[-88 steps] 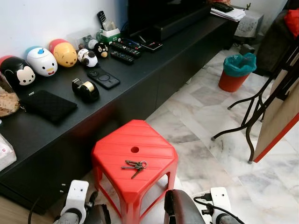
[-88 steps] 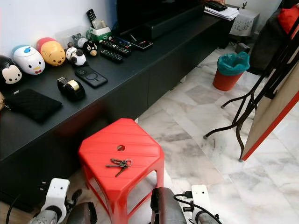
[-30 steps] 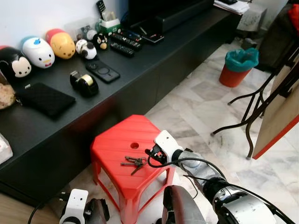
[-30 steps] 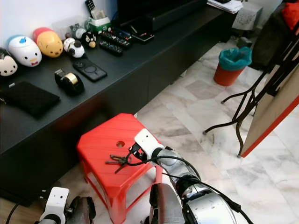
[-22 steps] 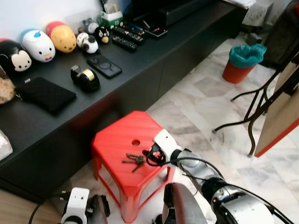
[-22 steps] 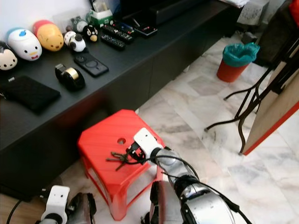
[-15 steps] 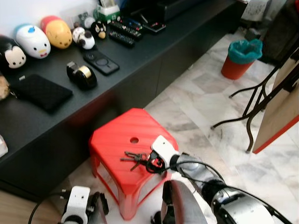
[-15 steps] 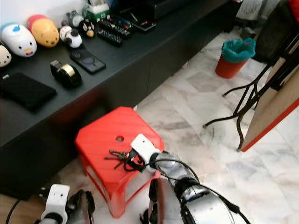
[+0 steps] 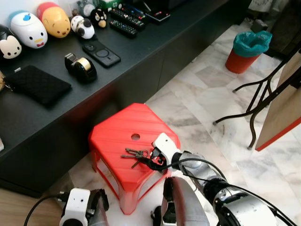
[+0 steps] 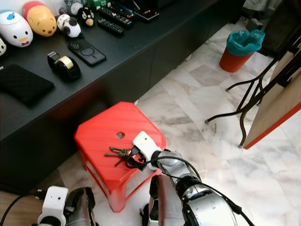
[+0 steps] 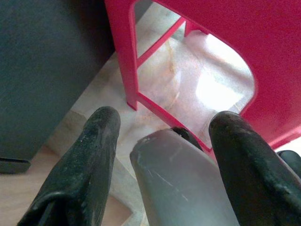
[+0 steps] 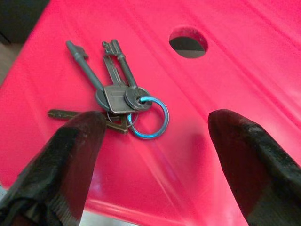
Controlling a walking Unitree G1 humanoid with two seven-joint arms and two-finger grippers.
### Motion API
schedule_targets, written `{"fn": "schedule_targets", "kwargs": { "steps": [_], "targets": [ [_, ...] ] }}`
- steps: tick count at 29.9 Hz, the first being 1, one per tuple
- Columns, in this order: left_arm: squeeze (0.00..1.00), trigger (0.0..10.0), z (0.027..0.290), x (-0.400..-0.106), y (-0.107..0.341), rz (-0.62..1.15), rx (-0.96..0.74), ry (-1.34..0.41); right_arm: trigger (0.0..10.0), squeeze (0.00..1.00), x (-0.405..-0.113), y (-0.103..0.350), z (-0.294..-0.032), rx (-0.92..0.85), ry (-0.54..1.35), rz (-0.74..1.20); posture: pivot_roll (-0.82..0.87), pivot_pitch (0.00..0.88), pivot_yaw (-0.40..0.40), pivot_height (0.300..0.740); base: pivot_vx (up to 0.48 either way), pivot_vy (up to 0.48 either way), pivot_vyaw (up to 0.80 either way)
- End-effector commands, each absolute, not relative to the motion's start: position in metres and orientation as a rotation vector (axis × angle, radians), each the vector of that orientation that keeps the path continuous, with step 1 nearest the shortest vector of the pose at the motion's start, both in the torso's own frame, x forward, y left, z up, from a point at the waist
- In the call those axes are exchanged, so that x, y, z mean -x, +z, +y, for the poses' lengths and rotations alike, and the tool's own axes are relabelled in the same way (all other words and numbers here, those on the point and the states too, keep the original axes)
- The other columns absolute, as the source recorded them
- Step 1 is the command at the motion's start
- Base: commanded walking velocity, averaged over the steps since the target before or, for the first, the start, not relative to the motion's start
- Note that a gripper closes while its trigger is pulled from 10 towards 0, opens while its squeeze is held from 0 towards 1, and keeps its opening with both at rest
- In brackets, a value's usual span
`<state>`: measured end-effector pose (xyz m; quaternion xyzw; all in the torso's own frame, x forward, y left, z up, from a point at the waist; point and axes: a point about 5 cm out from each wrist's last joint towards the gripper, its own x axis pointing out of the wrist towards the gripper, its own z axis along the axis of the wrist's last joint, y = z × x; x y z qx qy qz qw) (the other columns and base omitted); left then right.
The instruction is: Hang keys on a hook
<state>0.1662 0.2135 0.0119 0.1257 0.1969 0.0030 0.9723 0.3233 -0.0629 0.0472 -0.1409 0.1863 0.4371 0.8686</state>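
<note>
A bunch of keys (image 9: 135, 154) on a blue ring (image 12: 146, 117) lies on top of the red plastic stool (image 9: 115, 136), close to its round centre hole (image 12: 188, 42). My right gripper (image 9: 151, 161) hovers just above the stool beside the keys, open, with its two black fingers (image 12: 70, 150) spread either side of the ring and nothing between them. My left gripper (image 11: 164, 155) hangs low beside the stool's leg, open, its fingers (image 11: 94, 150) apart over the floor.
A long black cabinet (image 9: 141, 61) stands behind the stool, bearing plush toys (image 9: 56, 21), a tape dispenser (image 9: 80, 68), a phone, a black pouch (image 9: 35, 84) and remotes. A red bin with a green bag (image 9: 247, 49), a folding rack (image 9: 263, 101) and a board stand on the marble floor at right.
The camera tilted down toward the stool. My right arm came up from below and its gripper moved in over the stool, closing on the keys' position; the keys lie where they were.
</note>
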Motion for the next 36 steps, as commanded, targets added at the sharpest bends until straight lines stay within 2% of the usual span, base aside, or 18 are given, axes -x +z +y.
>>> {"fn": "schedule_targets", "kwargs": {
  "steps": [1,2,3,22,36],
  "targets": [
    [0.00,10.0,0.208,-0.157,0.009,0.439,-0.259,-0.016,10.0,0.00,-0.320,0.042,-0.066,0.267,0.905,0.408,0.18,0.279,-0.156,0.567,0.000,0.000,0.00],
    [0.00,10.0,0.208,-0.155,0.010,0.443,-0.259,-0.016,10.0,0.00,-0.319,0.041,-0.066,0.269,0.908,0.408,0.18,0.282,-0.156,0.567,0.000,0.000,0.00],
    [0.00,10.0,0.207,-0.154,0.010,0.448,-0.260,-0.017,0.0,0.00,-0.318,0.041,-0.065,0.260,0.916,0.407,0.18,0.287,-0.155,0.567,0.000,0.000,0.00],
    [0.00,10.0,0.199,-0.152,0.011,0.471,-0.259,-0.038,0.0,0.00,-0.315,0.036,-0.069,0.242,0.896,0.395,0.16,0.290,-0.154,0.567,0.000,0.000,0.00],
    [0.00,10.0,0.199,-0.158,0.006,0.476,-0.261,-0.049,0.0,0.00,-0.321,0.046,-0.075,0.190,0.818,0.295,0.13,0.277,-0.147,0.567,0.000,0.000,0.00]
  ]
}}
